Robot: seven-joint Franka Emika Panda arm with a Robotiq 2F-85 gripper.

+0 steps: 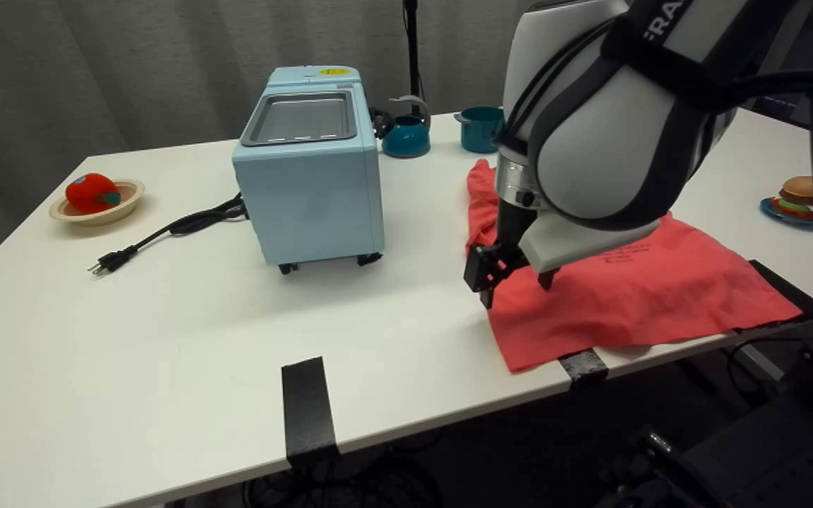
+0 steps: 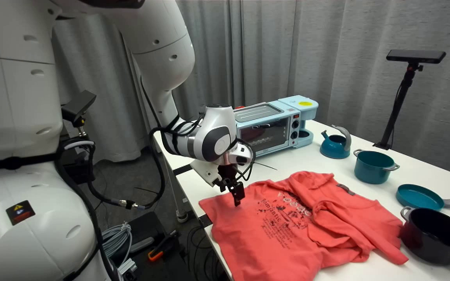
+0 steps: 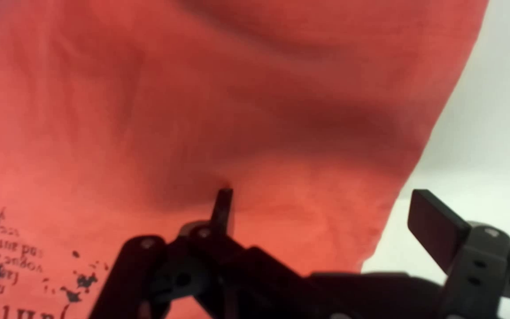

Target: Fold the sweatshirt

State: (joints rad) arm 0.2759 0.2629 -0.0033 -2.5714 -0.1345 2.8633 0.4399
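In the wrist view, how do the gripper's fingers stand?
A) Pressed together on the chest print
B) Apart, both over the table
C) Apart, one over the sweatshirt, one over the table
C: the gripper stands open, one finger over the sweatshirt, the other past its edge over the table.

The sweatshirt (image 2: 283,230) looked matt cloth, the surface (image 1: 166,353) smooth, the curtain (image 2: 326,50) rougher cloth, the tray (image 1: 303,116) smooth metal.

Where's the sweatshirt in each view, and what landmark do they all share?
In an exterior view: sweatshirt in right half, partly behind the arm.
In an exterior view: sweatshirt lower centre to right, cut off below.
In the wrist view: sweatshirt fills most of it, white table at right.
Shared landmark: the open gripper, at the sweatshirt's edge.
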